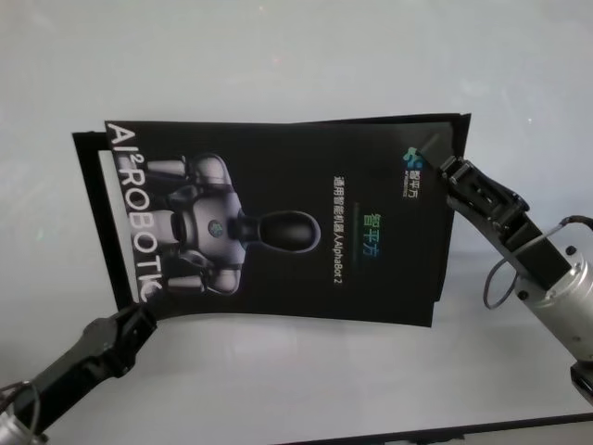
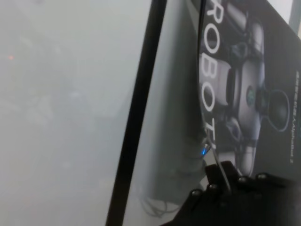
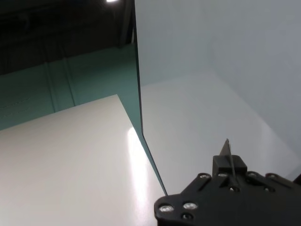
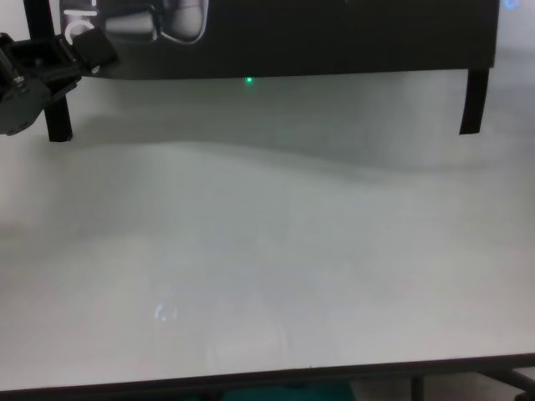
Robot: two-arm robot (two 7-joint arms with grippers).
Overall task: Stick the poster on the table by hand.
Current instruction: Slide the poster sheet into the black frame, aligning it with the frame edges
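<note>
Left pincer [image 1: 139,323] and right pincer [image 1: 451,171] are both clamped tight, arms reaching forward from either side.

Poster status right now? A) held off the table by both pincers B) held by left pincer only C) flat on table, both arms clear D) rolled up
A: the left pincer and right pincer each grip an edge of the poster, and the chest view shows it hanging above the table.

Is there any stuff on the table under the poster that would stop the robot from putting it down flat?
No, nothing visible is in the way. The left gripper and right gripper hold the poster above the table, whose surface beneath looks bare. Only black strips lie on the table.
</note>
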